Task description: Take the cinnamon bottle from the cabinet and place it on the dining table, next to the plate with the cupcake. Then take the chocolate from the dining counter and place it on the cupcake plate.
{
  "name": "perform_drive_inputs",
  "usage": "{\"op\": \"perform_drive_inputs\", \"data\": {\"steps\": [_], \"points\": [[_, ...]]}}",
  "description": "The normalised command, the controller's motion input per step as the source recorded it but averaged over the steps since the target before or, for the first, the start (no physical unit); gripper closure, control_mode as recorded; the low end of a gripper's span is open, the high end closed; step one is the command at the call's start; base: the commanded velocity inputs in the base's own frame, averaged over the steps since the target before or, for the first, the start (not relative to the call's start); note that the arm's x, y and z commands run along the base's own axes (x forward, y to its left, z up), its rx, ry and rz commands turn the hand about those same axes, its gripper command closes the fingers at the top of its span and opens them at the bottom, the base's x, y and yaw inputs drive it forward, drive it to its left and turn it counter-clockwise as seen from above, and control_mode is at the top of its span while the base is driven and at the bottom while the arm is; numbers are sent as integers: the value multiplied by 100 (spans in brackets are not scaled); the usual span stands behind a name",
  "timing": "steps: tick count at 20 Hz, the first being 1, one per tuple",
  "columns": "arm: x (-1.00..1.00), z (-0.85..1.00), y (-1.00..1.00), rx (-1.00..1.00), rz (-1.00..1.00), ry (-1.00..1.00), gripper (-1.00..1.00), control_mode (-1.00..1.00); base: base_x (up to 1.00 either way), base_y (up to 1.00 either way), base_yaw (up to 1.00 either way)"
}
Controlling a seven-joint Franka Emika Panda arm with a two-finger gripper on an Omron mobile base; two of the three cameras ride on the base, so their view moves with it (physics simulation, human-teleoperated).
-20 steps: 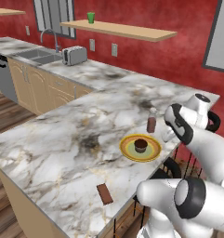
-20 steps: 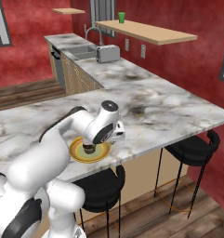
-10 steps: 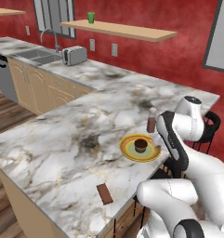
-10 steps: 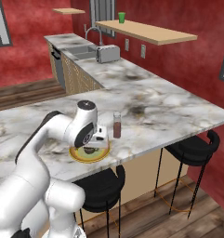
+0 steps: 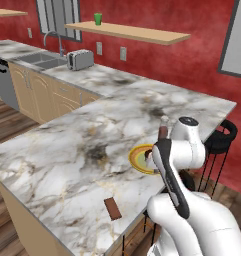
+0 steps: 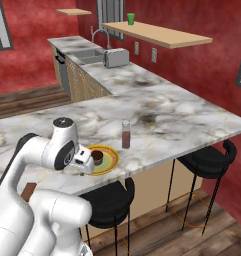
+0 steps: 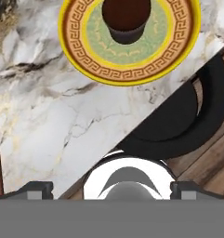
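Observation:
The cinnamon bottle stands upright and alone on the marble dining table, just right of the yellow plate that holds the dark cupcake. In the left base view my arm hides only the bottom of the bottle and part of the plate. My gripper hangs open and empty over the table's near edge, beside the plate. The hand view has the plate and cupcake at the top, and my fingertips wide apart. The flat chocolate lies near the front edge, further left.
Black bar stools stand under the table's overhang, one directly below my hand. A toaster and sink sit on the back counter. A green cup rests on the wall shelf.
My gripper let go of the cinnamon bottle and swung away from it, past the plate, toward the table's near edge. The bottle stays upright beside the plate.

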Motion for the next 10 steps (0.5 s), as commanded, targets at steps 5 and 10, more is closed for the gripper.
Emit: {"op": "perform_drive_inputs", "data": {"steps": [5,10], "points": [[-15,-19,77,0,-15,10,-100,-100,0,0,0],[-2,-15,79,-2,-16,8,-100,-100,0,0,0]]}}
